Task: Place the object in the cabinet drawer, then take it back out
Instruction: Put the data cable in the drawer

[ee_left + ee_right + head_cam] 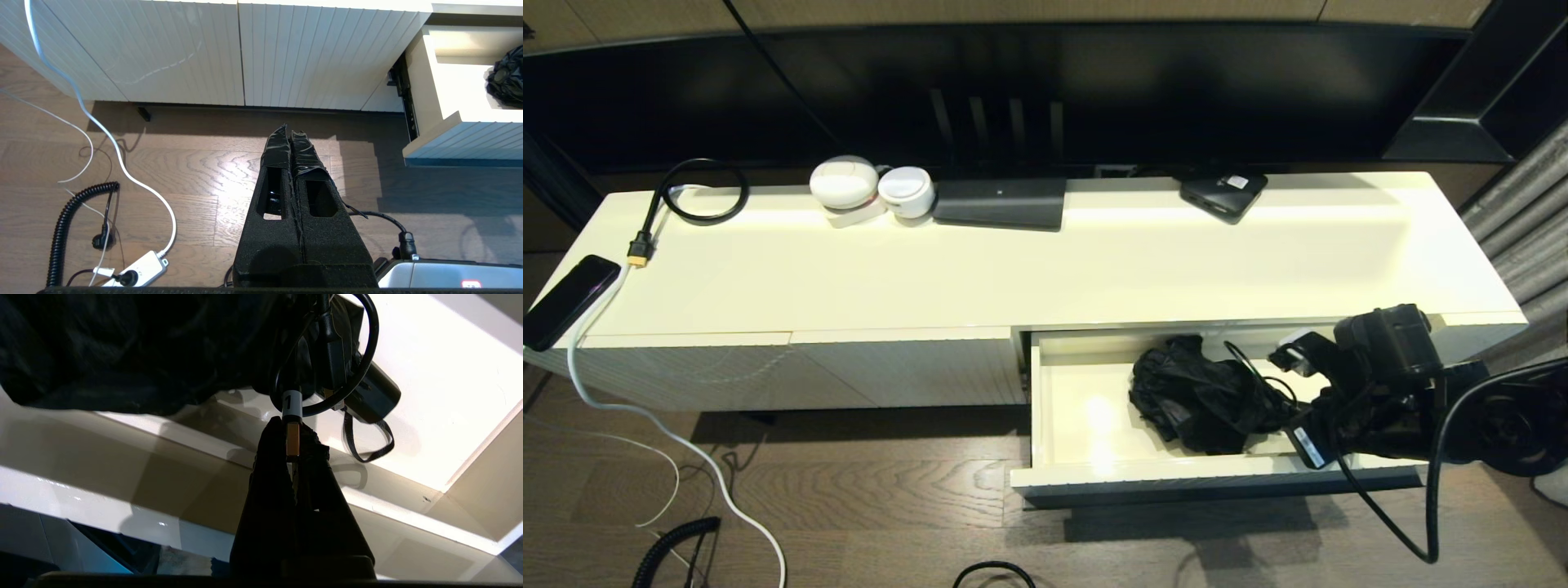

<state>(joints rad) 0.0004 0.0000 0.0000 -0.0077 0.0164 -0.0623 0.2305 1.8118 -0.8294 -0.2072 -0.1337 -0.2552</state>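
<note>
Taking the drawer [1086, 408] as reference, left to right.

Left gripper [291, 134] is parked well left of the drawer, high over the floor in front of the ribbed panels [204, 53]. Jaws are pressed together with nothing in them. Leave it there; the white cable [102, 130] and coiled cord [65, 220] lie on the floor beneath it.

The drawer is pulled out. The black bundle [1201, 396] lies inside it, centre to right, touching the floor of the drawer. A black cable [359, 355] loops off it toward the right end.

Right gripper [292, 445] is inside the drawer at its right end, just beside the bundle. Jaws are nearly closed, pinching only the orange plug [292, 441] at the end of the cable, below its numbered white tag. The bundle itself is not gripped.

- My read: this is the take-out stage. A plug-only grip looks weak, and the bundle will probably hang and swing.
- Lift straight up and slowly until the bundle clears the front wall [1176, 474].
- Room is open above and forward. It's tight at the right side wall and under the cabinet top [1094, 261] behind.
- The dangling strap loop [367, 445] could snag on the rim.
</note>
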